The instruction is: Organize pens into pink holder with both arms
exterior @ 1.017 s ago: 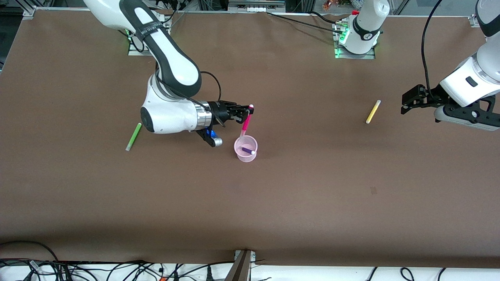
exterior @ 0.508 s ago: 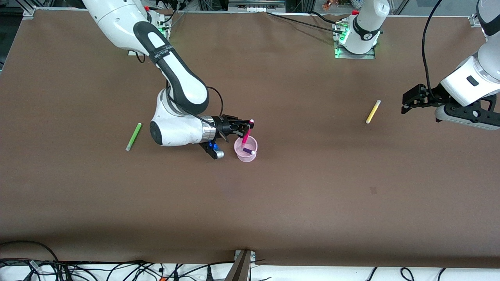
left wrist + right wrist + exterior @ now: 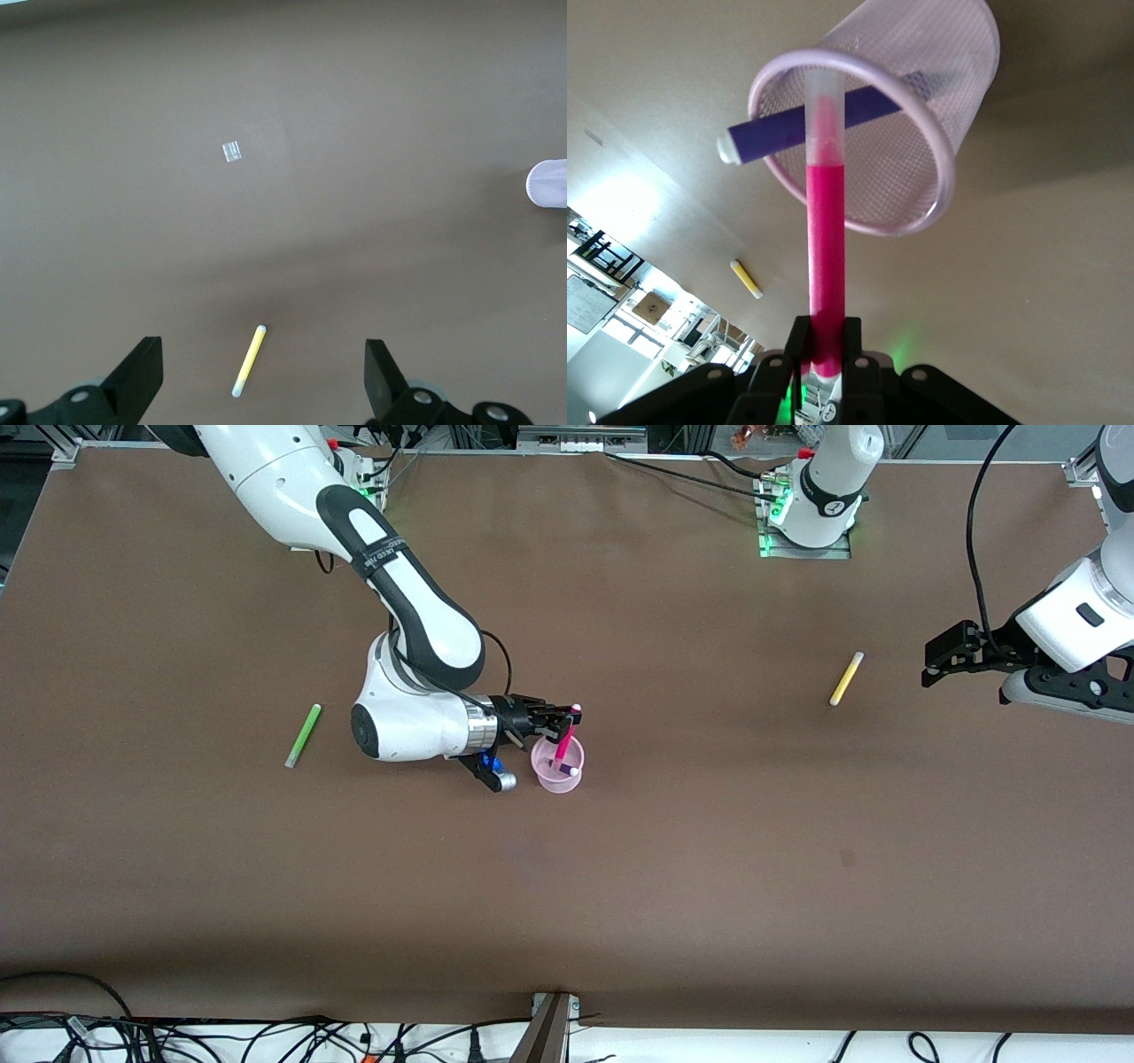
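Observation:
My right gripper (image 3: 565, 728) is shut on the magenta-pink pen (image 3: 564, 740) just above the pink holder (image 3: 557, 775), and the pen's pale end dips inside the rim. In the right wrist view the pen (image 3: 827, 257) runs from my gripper (image 3: 826, 345) into the holder (image 3: 921, 150), where the purple pen (image 3: 824, 119) lies slanted. The purple pen (image 3: 564, 767) also shows in the front view. The green pen (image 3: 303, 735) lies on the table toward the right arm's end. The yellow pen (image 3: 846, 678) lies toward the left arm's end. My left gripper (image 3: 941, 657) is open in the air beside it; its wrist view shows the yellow pen (image 3: 249, 360) between the fingertips (image 3: 142, 372).
The table is covered in brown paper (image 3: 620, 886). A small pale tape mark (image 3: 232, 151) lies on it. The arm bases (image 3: 811, 514) stand at the edge farthest from the front camera. Cables (image 3: 266, 1041) run along the nearest edge.
My right gripper has come down with the magenta-pink pen, from above the holder until the pen's lower end is inside it. My left gripper has drifted slightly away from the yellow pen.

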Available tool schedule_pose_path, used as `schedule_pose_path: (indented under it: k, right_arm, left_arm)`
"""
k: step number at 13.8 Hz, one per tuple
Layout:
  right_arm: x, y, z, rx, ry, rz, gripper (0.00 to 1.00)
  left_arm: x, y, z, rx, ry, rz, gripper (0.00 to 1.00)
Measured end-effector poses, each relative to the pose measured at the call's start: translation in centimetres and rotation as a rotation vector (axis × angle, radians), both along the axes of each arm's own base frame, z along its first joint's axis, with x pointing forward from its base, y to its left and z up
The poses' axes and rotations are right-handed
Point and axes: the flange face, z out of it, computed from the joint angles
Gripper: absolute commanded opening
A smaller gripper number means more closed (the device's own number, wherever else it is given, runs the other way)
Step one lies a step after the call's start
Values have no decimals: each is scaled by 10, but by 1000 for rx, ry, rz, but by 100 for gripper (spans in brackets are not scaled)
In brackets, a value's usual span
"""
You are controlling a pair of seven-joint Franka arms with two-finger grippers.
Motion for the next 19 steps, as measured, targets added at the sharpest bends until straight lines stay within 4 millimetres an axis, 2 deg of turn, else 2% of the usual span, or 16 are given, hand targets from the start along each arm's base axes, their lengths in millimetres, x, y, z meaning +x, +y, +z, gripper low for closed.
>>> schedule_pose_path:
  k: [1,2,4,6,8,9,11,12,14,16,19]
  right_arm:
    - [1,-2,-6,-2,-7,2,91]
    - [2,-3,-10,-4,-11,-1,100]
    - [4,-4,-12,-5,-17,-6,100]
    - [9,-3,-4,3,-36,-10,100]
    - [21,-15,4,-3,-88,6,100]
    - [30,-30,5,-7,-136,42,100]
    - [49,-77,6,0,-231,165,100]
    - [58,-98,15,-18,-282,220,100]
    - [65,-117,53,-77,-320,262,100]
    - [60,-136,104,-188,-312,293,100]
    - [59,-191,185,-508,-457,418,100]
  left_arm:
    - [0,-2,0,-3,0,-4,100]
    - [0,-4,0,-4,0,-8,100]
    - [0,-2,0,-8,1,-7,100]
    - [0,-1,0,-12,0,-6,100]
    - [0,1,1,-17,0,-6,100]
    - [0,1,1,-18,0,-6,100]
    - [0,1,1,-20,0,-7,100]
    - [0,0,1,-20,0,-8,100]
    - [0,-1,1,-20,0,-11,100]
    - [0,-1,1,-20,0,-11,100]
    - [0,-1,1,-20,0,-11,100]
